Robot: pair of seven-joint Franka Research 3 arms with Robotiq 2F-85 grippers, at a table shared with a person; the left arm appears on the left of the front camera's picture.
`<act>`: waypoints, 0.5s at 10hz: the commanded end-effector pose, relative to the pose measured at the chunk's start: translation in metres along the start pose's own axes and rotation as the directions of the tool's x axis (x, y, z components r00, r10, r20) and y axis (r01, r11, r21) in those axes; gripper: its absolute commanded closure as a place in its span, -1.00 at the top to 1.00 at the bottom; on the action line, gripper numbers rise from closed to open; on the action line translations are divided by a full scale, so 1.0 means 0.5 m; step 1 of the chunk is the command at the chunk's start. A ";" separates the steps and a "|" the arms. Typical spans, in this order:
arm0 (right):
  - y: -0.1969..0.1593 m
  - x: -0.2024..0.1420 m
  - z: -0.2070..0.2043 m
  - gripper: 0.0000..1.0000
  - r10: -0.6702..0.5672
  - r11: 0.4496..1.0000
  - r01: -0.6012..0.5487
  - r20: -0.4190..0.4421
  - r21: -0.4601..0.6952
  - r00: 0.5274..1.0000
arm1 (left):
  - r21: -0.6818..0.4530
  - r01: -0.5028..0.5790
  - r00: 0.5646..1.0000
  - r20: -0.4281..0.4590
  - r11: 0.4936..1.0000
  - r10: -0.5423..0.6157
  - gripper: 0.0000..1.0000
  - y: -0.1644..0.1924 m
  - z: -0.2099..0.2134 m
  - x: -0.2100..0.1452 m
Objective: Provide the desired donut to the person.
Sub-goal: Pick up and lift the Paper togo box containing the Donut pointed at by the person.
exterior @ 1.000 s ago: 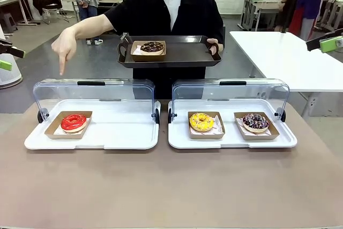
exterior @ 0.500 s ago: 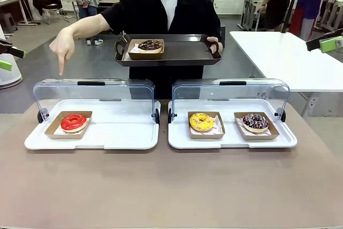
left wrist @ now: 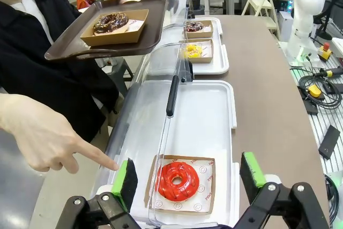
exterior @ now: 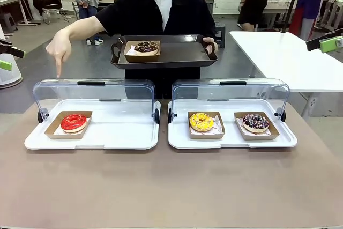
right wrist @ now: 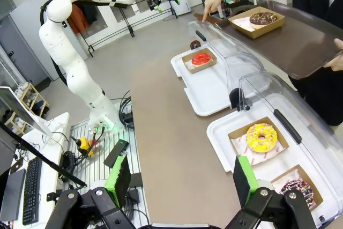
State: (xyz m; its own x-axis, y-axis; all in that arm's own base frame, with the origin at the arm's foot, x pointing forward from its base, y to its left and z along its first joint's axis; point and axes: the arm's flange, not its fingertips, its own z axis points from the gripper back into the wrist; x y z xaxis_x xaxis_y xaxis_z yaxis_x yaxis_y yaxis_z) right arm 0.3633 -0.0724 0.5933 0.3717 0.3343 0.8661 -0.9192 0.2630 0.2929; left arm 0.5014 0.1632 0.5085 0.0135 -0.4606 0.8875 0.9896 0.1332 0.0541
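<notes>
Just ahead of the left gripper (left wrist: 188,164), jaws apart and empty: red donut (left wrist: 177,180) in a card tray, left white case (exterior: 123,124). Person's hand (exterior: 58,46) points down at it. Right gripper (right wrist: 180,178) likewise apart. Right case (exterior: 230,140) holds a yellow donut (exterior: 201,122) and a sprinkled chocolate donut (exterior: 255,122). Person's brown tray (exterior: 185,52) carries a boxed chocolate donut (exterior: 146,46).

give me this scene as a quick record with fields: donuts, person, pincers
pointing hand: index finger down, above the red donut
other hand: holds the brown tray carrying a boxed chocolate donut
left white tray: red donut in a card box
right white tray: yellow donut, sprinkled dark donut
clear lids: rolled back to the far side
left pincer: open, empty
right pincer: open, empty
</notes>
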 end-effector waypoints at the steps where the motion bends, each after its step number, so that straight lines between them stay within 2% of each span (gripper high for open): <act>1: 0.001 0.003 -0.001 1.00 0.011 1.000 -0.011 0.012 0.008 1.000 | -0.002 0.019 1.000 0.002 1.000 -0.019 1.00 0.001 0.001 0.001; 5: 0.001 0.003 -0.001 1.00 0.011 1.000 -0.011 0.012 0.008 1.000 | -0.002 0.019 1.000 0.002 1.000 -0.019 1.00 0.001 0.001 0.001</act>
State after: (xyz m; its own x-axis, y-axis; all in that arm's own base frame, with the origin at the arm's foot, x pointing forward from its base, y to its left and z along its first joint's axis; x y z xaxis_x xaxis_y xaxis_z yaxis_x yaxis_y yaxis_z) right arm 0.3633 -0.0724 0.5933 0.3717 0.3343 0.8661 -0.9192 0.2630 0.2929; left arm 0.5014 0.1632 0.5085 0.0135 -0.4606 0.8875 0.9896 0.1332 0.0541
